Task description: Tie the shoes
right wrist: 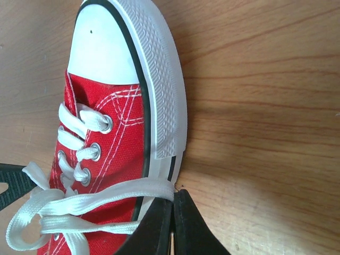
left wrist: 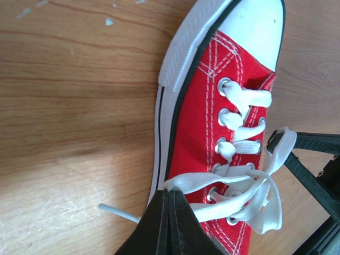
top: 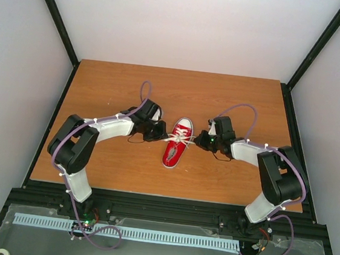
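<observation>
The wooden desk [top: 119, 92] carries the red sneaker [top: 177, 145] between the arms (heel cut off in wrist views). The left pincer [left wrist: 169, 201] and right pincer [right wrist: 173, 203] each pinch a white lace [left wrist: 212, 181], the clamped stretch hidden.

One red sneaker [top: 177, 143], threaded with one white lace [left wrist: 212, 181], sits mid-frame on one wooden table [top: 120, 79]. Two robot arms: left arm [top: 112, 127] lower left, right arm [top: 246, 151] lower right.

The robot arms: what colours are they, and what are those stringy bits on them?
The left arm and right arm have white links and chunky black joints. A purple cable loops along each. The fingers are black, flat wedges.
</observation>
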Action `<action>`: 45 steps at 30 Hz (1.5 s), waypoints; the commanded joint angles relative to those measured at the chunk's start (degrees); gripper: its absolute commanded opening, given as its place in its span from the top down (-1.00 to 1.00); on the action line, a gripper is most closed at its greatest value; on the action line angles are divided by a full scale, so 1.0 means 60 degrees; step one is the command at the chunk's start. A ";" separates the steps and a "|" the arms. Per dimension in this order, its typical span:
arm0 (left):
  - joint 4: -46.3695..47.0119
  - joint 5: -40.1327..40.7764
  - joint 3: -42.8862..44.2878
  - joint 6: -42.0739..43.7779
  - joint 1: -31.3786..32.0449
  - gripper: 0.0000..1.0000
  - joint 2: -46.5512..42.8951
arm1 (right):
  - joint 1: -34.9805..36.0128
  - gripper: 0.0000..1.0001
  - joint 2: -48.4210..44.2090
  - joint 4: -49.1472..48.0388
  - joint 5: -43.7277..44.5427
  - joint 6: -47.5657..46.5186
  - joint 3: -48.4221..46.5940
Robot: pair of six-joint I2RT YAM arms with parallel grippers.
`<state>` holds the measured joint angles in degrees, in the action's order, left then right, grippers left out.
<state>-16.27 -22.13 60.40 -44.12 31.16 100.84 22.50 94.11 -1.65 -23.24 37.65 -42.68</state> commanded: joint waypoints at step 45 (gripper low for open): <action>0.0002 0.0523 -0.0047 -0.0044 -0.0791 0.99 0.0090 | -0.0747 0.94 -0.0106 0.0129 0.0389 -0.0328 0.0257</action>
<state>-16.32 -20.53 59.72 -44.40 27.24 100.79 18.96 93.71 -0.64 -21.65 36.32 -41.89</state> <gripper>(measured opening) 0.023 0.030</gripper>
